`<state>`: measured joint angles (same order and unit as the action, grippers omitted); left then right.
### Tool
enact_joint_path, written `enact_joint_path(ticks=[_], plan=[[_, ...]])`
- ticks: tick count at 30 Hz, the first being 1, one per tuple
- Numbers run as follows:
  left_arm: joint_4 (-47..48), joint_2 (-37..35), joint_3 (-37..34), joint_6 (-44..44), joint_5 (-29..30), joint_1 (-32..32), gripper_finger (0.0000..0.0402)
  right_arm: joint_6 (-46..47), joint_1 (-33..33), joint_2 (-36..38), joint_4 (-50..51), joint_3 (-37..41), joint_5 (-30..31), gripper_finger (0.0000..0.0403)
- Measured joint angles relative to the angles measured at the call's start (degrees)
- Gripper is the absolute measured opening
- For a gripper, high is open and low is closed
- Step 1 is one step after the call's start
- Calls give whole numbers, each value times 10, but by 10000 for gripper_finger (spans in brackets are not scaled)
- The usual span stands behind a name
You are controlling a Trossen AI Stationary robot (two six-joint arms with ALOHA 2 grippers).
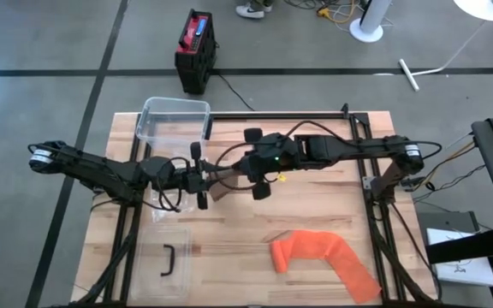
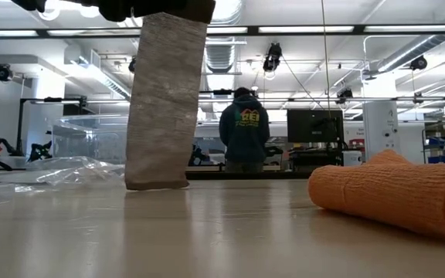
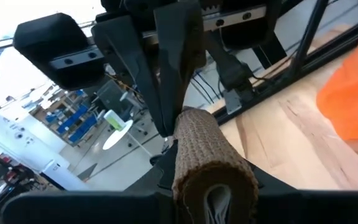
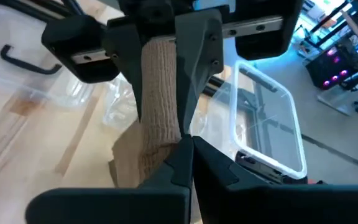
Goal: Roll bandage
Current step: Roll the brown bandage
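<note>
Between both end effectors, seemingly: bandage

You'll find no text you can read anywhere; the yellow print on the person's hoodie in the low view is too blurred.

Two dark arms, black cables looped along links; green light on right arm.

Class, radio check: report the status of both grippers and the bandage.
Left gripper and right gripper both shut on brown bandage, mid-table. Its tail hangs to the tabletop. Orange bandage lies apart, nothing in the way.
</note>
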<state>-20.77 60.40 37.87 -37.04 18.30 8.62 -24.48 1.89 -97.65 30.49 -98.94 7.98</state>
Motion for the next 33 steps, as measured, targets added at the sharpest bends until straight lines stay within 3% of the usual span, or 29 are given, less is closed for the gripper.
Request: enact_joint_path(ticks=[9, 15, 21, 33], plan=[[1, -2, -1, -2, 3, 0, 52, 20, 0, 13, 53, -1, 7, 2], [-6, -4, 0, -2, 6, 0, 52, 6, 5, 21, -4, -1, 8, 2], [-6, -3, 0, -2, 6, 0, 52, 11, 5, 12, -17, -1, -39, 2], [-4, -2, 0, -5, 12, 0, 52, 16, 2, 4, 14, -1, -10, 2]])
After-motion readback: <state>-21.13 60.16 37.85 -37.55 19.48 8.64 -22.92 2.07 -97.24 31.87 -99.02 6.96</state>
